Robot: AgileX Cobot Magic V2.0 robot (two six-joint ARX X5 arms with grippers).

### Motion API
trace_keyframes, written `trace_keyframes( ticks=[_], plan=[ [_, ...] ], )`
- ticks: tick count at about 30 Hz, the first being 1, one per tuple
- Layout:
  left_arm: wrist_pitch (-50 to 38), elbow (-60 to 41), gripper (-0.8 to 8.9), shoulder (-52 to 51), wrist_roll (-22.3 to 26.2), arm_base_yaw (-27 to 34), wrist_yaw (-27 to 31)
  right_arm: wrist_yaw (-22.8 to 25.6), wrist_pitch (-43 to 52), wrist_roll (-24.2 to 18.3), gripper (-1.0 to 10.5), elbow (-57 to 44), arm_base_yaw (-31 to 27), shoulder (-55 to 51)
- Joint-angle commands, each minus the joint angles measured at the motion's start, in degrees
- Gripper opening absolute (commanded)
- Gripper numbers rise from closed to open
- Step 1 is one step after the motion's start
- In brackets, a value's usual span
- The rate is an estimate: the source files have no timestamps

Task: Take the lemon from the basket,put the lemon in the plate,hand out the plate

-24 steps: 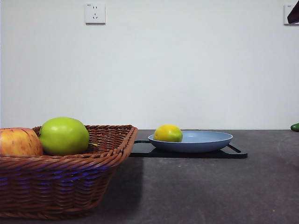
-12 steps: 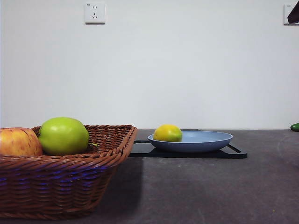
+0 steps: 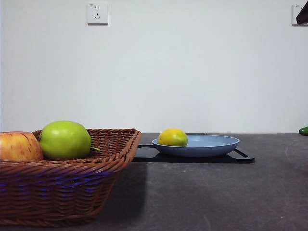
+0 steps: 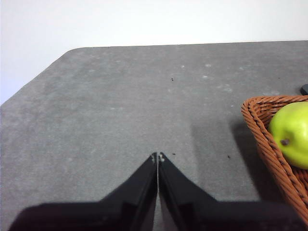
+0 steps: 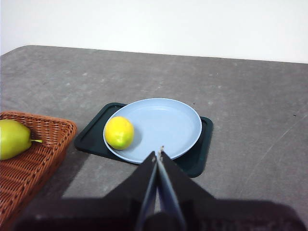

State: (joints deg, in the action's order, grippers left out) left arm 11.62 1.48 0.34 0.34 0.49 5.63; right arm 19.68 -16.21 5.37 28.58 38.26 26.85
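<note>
The lemon [image 3: 173, 137] lies in the light blue plate [image 3: 211, 144], on the plate's side nearest the basket; both also show in the right wrist view, lemon [image 5: 119, 133] and plate [image 5: 168, 122]. The wicker basket [image 3: 62, 192] stands at the front left. My right gripper [image 5: 158, 155] is shut and empty, held above the table short of the plate. My left gripper [image 4: 157, 157] is shut and empty over bare table beside the basket [image 4: 269, 139]. In the front view only a black tip [image 3: 302, 14] shows at the top right corner.
A green apple [image 3: 65, 140] and a red-yellow apple [image 3: 19, 147] lie in the basket. The plate rests on a flat black tray [image 3: 192, 156]. A small green thing [image 3: 303, 131] sits at the far right edge. A wall with a socket [image 3: 97, 13] stands behind the table.
</note>
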Motion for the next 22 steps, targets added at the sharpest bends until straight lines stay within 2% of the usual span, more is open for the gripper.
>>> trace_keyframes(
  ticks=[1, 17, 21, 22],
  plan=[
    [-0.02, -0.46, 0.08, -0.17, -0.57, 0.24, 0.07, 0.20, 0.77, 0.55, 0.1, 0.52, 0.44, 0.09],
    [-0.02, -0.46, 0.08, -0.17, -0.57, 0.24, 0.07, 0.17, 0.70, 0.46, 0.1, 0.50, 0.44, 0.09],
    [-0.02, -0.46, 0.08, -0.17, -0.57, 0.22, 0.07, 0.46, -0.31, -0.94, 0.1, 0.50, 0.33, -2.05],
    [-0.02, -0.46, 0.08, -0.17, -0.57, 0.22, 0.07, 0.79, -0.33, -2.67, 0.1, 0.50, -0.02, -3.56]
  ],
)
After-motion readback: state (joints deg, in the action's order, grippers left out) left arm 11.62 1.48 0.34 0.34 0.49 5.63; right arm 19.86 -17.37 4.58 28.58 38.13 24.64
